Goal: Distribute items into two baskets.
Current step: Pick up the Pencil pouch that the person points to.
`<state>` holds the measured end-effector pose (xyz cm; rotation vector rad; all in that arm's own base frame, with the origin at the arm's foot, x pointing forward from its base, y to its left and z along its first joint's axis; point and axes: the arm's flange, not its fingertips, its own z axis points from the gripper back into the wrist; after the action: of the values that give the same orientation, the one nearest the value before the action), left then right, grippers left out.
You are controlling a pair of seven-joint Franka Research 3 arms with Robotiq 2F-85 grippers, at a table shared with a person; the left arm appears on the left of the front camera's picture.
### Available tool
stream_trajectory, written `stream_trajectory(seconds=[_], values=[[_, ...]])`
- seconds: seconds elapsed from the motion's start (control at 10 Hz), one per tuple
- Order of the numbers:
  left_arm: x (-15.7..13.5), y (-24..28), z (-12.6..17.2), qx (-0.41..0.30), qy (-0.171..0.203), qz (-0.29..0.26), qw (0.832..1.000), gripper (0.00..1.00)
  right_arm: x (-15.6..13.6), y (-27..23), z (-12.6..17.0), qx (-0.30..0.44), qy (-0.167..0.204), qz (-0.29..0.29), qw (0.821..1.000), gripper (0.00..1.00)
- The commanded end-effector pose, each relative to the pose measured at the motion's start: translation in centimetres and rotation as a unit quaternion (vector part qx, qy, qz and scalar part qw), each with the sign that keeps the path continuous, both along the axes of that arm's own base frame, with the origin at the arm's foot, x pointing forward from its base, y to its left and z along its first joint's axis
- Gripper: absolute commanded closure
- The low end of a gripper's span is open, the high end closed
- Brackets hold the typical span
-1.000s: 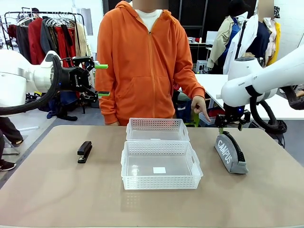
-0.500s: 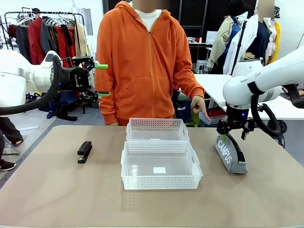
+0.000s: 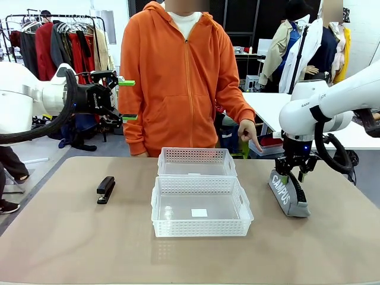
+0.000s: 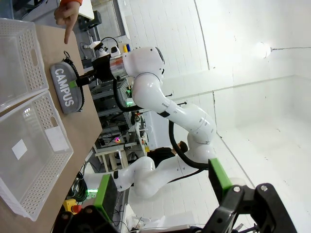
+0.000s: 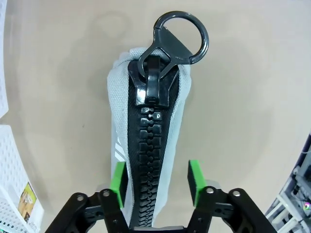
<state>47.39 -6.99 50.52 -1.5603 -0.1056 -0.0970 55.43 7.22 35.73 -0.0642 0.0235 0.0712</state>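
Note:
The grey "CAMPUS" pouch [image 3: 288, 193] stands on its edge at the table's right, zip up. My right gripper [image 3: 293, 173] has come down over its far end. In the right wrist view the green pads [image 5: 119, 180] straddle the pouch [image 5: 167, 121]; one pad meets the fabric and the other stands a little off it. The black stapler [image 3: 105, 189] lies at the table's left. Two white baskets sit mid-table, the near one [image 3: 200, 227] with a label on its floor and the far one [image 3: 196, 156] behind it. My left gripper [image 3: 123, 100] hangs open, high at the left.
A person in an orange hoodie stands at the far side, one hand [image 3: 252, 136] pointing down toward the pouch. The left wrist view shows both baskets [image 4: 51, 187], the pouch [image 4: 64, 91] and that hand [image 4: 68, 10]. Bare table lies in front of the baskets.
My right gripper has come down over the pouch's far end and its jaws have narrowed around it. The left arm, the stapler and the baskets have not moved.

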Motion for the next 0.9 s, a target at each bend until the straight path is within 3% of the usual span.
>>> stream_trajectory(seconds=[0.0,0.4,0.8], values=[[0.0,0.1,0.1,0.0,-0.001,0.001,1.0,0.0,-0.4,-0.3,0.4,0.018,-0.008,-0.001,1.0,0.99],[0.0,0.1,0.1,0.0,-0.001,0.001,1.0,0.0,-0.9,-1.0,3.3,0.054,-0.005,-0.014,0.998,1.0],[0.0,0.1,0.1,0.0,-0.001,0.001,1.0,0.0,-0.4,-1.7,10.3,0.069,-0.04,-0.003,0.997,1.0]])
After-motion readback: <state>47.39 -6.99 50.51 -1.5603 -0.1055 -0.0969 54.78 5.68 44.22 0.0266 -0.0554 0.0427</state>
